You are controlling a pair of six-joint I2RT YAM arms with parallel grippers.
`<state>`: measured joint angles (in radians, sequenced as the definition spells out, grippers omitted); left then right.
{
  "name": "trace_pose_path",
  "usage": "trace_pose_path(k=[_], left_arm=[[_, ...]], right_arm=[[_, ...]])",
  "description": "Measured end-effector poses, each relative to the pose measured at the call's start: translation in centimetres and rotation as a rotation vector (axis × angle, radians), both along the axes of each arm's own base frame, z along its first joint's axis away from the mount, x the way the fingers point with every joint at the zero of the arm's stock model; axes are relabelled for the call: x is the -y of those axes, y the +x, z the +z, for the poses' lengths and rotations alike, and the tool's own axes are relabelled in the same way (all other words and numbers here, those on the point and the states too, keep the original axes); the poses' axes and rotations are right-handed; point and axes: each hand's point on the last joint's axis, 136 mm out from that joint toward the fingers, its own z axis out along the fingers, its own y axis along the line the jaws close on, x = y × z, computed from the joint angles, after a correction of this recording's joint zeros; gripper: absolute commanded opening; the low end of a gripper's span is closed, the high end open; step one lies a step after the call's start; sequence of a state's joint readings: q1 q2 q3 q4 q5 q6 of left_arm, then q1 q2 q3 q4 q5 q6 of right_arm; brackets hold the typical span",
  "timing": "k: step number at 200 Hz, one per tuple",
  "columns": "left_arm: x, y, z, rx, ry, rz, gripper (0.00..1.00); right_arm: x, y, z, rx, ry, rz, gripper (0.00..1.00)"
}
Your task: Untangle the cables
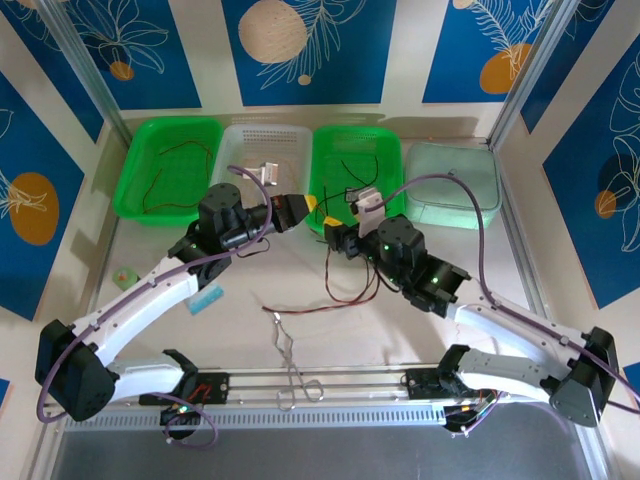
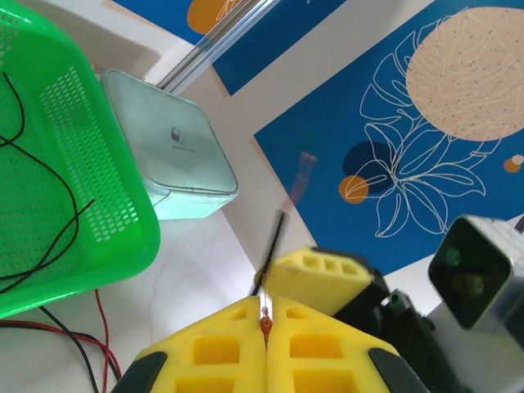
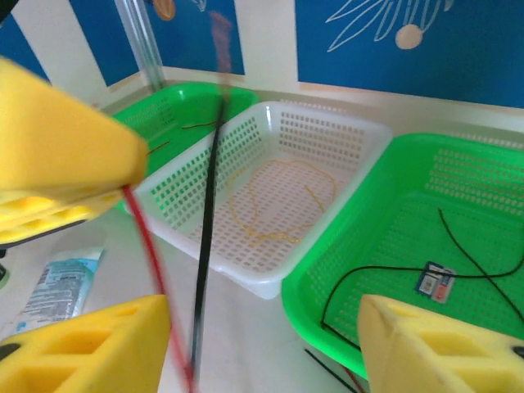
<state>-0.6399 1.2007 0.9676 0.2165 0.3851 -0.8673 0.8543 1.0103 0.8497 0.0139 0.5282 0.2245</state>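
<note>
My left gripper (image 2: 266, 327) is shut, its yellow jaws pressed together on the end of a red cable (image 2: 265, 324). A black cable (image 2: 273, 246) rises from the jaw tips; whether it is pinched too I cannot tell. From above, the left gripper (image 1: 308, 208) hangs over the table's middle, close to the right gripper (image 1: 338, 238). My right gripper (image 3: 262, 348) stands open, with the red cable (image 3: 151, 270) and black cable (image 3: 206, 221) passing loose by its left finger. More tangled cables (image 1: 335, 292) lie on the table below.
At the back stand a green basket (image 1: 140, 150) with dark cables, a white basket (image 3: 360, 135) holding a yellow cable (image 3: 278, 205), a second green basket (image 3: 327, 307) with a black cable, and a pale green lidded box (image 1: 455, 185). Metal forceps (image 1: 290, 365) lie near the front edge.
</note>
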Motion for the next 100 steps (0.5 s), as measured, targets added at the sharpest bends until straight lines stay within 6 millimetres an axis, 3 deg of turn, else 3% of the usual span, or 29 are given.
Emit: trace_pose_path(k=[48, 100], left_arm=[[0.2, -0.3, 0.1, 0.006, -0.001, -0.022, 0.00], [0.2, -0.6, -0.1, 0.009, 0.010, -0.034, 0.00]], right_arm=[[4.0, -0.2, 3.6, -0.081, 0.249, -0.025, 0.68], [1.9, -0.1, 4.0, -0.246, 0.330, 0.070, 0.64]])
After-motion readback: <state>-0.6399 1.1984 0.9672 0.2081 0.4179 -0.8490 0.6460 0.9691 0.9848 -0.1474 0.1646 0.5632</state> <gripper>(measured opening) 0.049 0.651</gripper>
